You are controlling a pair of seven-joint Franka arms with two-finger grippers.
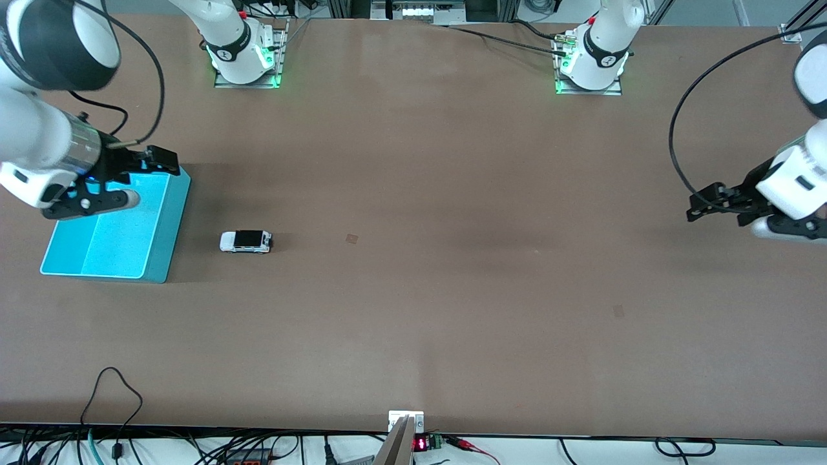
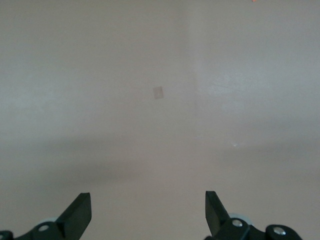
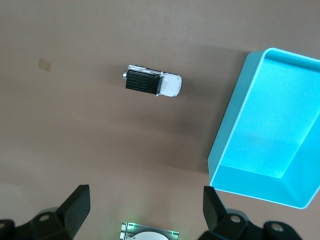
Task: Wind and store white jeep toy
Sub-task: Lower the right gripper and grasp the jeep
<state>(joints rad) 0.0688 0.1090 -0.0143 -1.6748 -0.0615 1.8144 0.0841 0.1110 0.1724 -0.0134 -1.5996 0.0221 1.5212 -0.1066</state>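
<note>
1. Front view: the white jeep toy [image 1: 245, 241] sat on the brown table [image 1: 452, 290], just beside the cyan bin [image 1: 161, 245] at the right arm's end. The right gripper [image 1: 139, 177] hung over the bin's edge farthest from the camera, empty. The left gripper [image 1: 701, 203] hovered over bare table at the left arm's end, empty.
2. Left wrist view: the fingers [image 2: 77, 215] stood wide apart over bare table, with only a small pale patch [image 2: 158, 92] in sight.
3. Right wrist view: the fingers [image 3: 75, 207] were spread wide, with the jeep toy apart from the bin's wall.
</note>
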